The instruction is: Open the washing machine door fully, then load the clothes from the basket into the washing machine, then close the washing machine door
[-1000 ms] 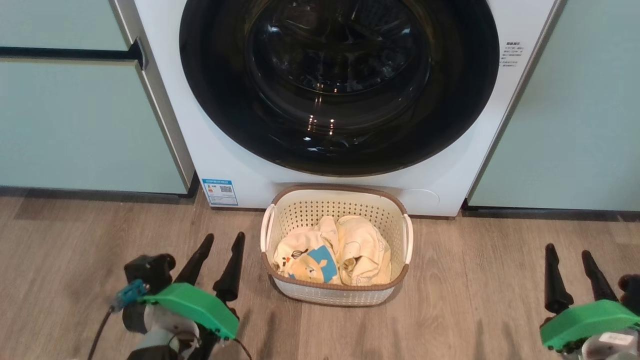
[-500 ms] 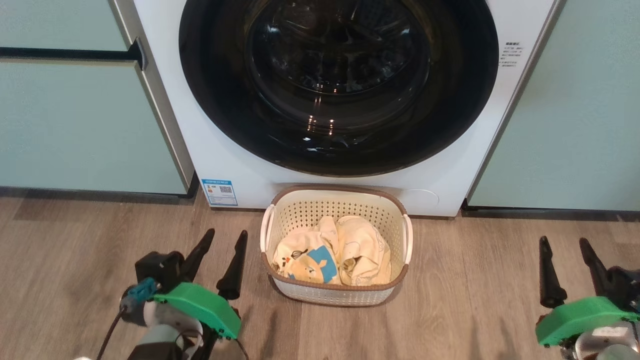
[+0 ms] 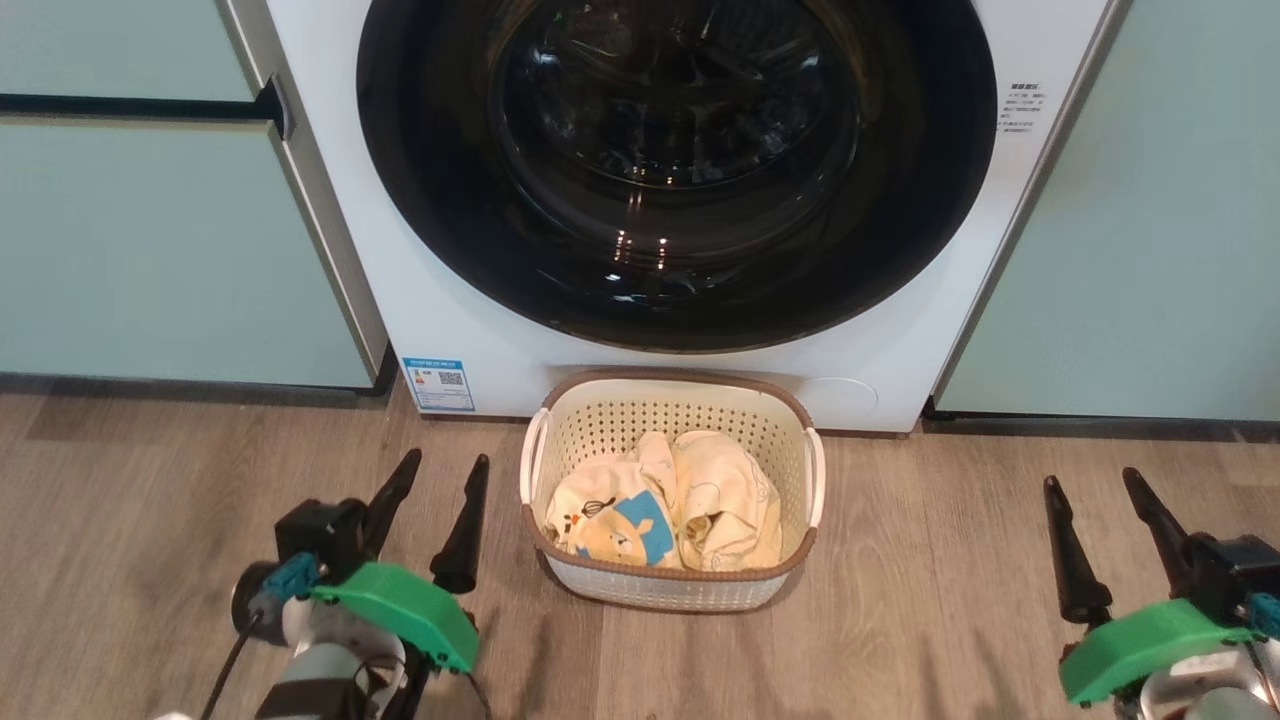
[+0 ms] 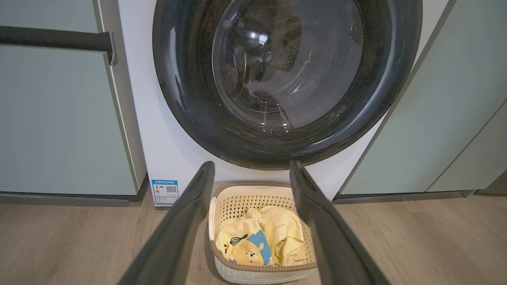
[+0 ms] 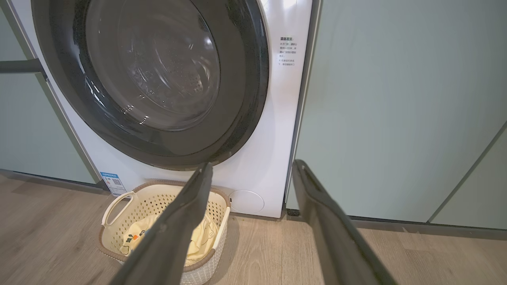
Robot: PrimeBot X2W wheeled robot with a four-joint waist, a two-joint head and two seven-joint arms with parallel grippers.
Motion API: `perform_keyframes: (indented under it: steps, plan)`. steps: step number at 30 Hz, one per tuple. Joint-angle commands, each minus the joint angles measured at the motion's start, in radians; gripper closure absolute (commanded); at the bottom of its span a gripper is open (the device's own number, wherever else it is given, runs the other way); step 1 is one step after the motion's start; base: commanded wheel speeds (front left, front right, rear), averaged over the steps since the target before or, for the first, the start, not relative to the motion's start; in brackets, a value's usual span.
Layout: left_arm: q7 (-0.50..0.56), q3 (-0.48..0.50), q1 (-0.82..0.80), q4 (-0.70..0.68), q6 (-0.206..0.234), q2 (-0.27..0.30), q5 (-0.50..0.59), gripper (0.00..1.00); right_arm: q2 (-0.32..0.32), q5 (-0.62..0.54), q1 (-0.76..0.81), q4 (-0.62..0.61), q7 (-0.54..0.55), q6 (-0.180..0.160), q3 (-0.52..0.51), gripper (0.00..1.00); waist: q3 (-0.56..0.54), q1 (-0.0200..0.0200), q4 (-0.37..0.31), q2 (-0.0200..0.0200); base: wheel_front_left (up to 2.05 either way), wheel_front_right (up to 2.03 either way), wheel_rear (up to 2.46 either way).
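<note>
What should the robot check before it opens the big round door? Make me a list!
1. Washing machine door open: not ok, it sits shut against the washing machine.
2. Left gripper free: ok, open and holding nothing, to the left of the basket.
3. Right gripper free: ok, open and empty.
4. Clothes ready: ok, piled inside the basket.
5. Basket out of the door's swing: cannot tell; it stands on the floor right below the door.
</note>
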Motion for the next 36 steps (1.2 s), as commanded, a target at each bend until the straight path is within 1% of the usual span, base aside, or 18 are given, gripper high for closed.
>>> perform_keyframes:
  steps: [1,23,29,36]
  plan:
    - [-0.009,0.036,-0.055,-0.023,0.003,0.006,0.004,0.00,-0.014,0.000,-0.052,-0.036,-0.012,-0.003,0.020,0.00,0.000,0.0000,0.000,0.0000,0.00,0.00,0.00]
    - [-0.009,0.020,-0.064,0.008,-0.002,0.014,0.014,0.00,-0.008,0.004,-0.050,-0.032,-0.012,-0.003,0.013,0.00,0.003,0.0000,-0.007,0.0000,0.04,0.04,-0.07]
    - [-0.009,0.014,-0.064,0.004,-0.002,0.019,0.027,0.00,-0.010,0.006,-0.051,-0.032,-0.012,-0.003,0.010,0.00,0.006,0.0000,-0.010,0.0000,0.60,0.60,-1.20]
    - [-0.009,0.013,-0.066,0.004,-0.002,0.020,0.036,0.00,-0.008,0.006,-0.053,-0.032,-0.012,-0.003,0.007,0.00,0.008,0.0000,-0.013,0.0000,1.09,1.09,-2.18]
